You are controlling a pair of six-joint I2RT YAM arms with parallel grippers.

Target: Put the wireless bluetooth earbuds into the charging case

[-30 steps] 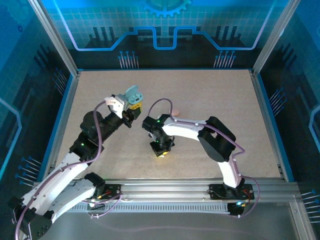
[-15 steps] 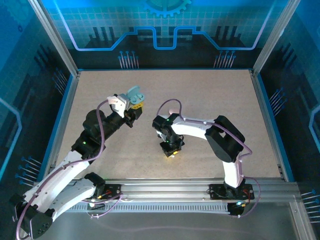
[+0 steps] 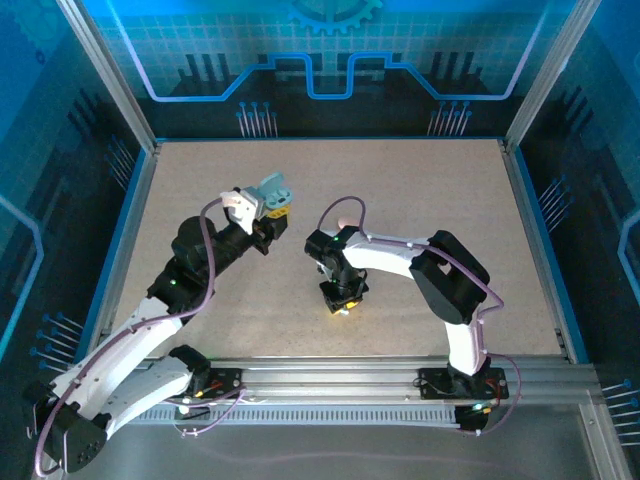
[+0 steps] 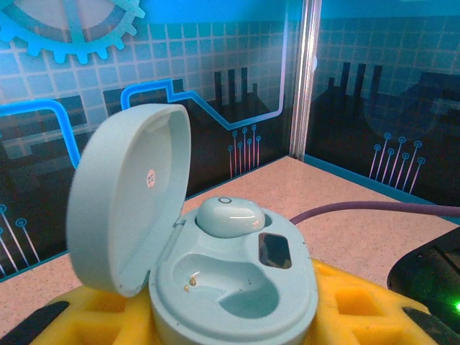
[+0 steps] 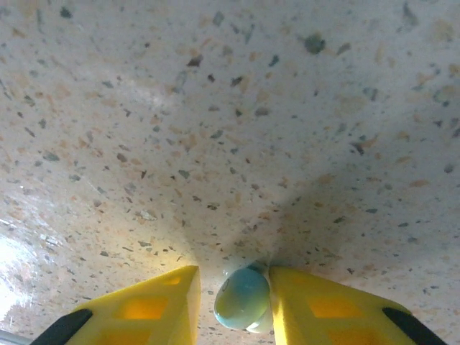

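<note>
My left gripper (image 3: 270,210) is shut on the light blue charging case (image 4: 237,295), held up above the table with its lid (image 4: 129,194) swung open. One light blue earbud (image 4: 228,215) sits in the far socket; the near socket (image 4: 233,284) is bare. My right gripper (image 5: 233,305) points straight down at the table near the middle (image 3: 340,300). A second light blue earbud (image 5: 243,298) rests on the table between its yellow fingers. It leans against the right finger (image 5: 323,309), with a gap to the left finger (image 5: 154,305).
The speckled beige table (image 3: 430,190) is ringed by a blue rim and dark patterned walls. An aluminium rail (image 3: 400,375) runs along the near edge. The right arm's purple cable (image 4: 374,208) loops close to the held case.
The right arm has shifted slightly right, and its jaws have widened round the earbud. The left gripper with the case has edged slightly right.
</note>
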